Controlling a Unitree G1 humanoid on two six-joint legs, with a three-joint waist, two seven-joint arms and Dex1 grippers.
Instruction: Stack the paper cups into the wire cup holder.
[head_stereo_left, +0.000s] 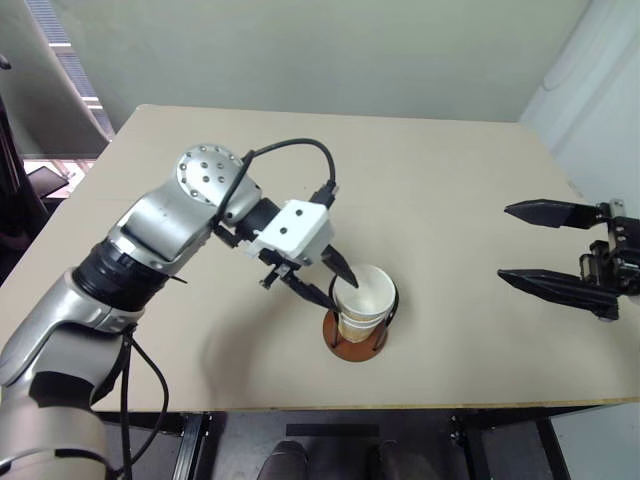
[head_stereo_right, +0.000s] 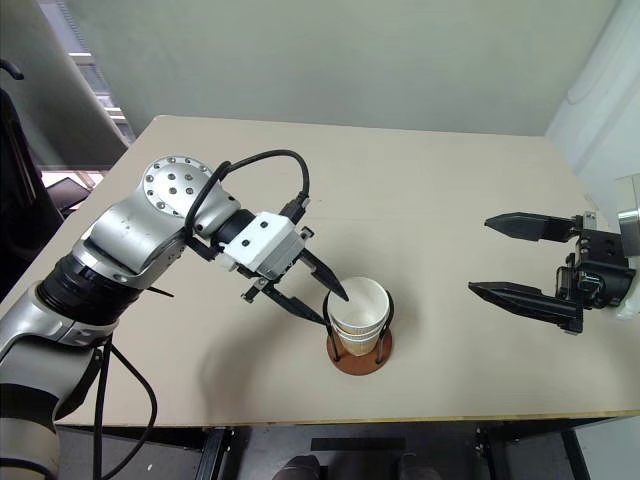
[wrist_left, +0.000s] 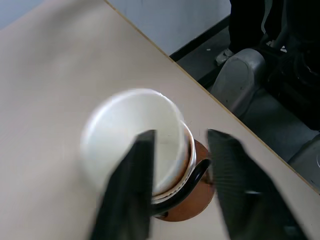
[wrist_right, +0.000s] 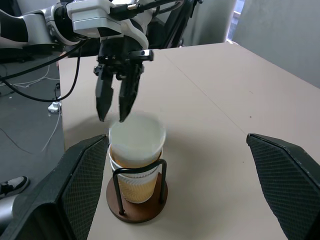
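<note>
Paper cups (head_stereo_right: 358, 310) nesting in wire cup holder (head_stereo_right: 360, 352) on surface (head_stereo_right: 450, 200); left tool (head_stereo_right: 328, 305) straddling top rim, spread; right tool (head_stereo_right: 505, 258) hanging well apart, spread wide.

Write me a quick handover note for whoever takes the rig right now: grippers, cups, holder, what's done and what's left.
Left gripper: jaws parted, straddling the rim of the top cup, one finger inside it and one outside; whether it grips the cup I cannot tell.
Right gripper: wide open, empty, held off to the right of the holder.
Paper cups: nested in one stack inside the wire cup holder, near the table's front edge; the exact count of cups is hard to tell.
Done: cups are in the holder.
Left: lift the left gripper clear of the stack and check the top cup has seated fully.
</note>
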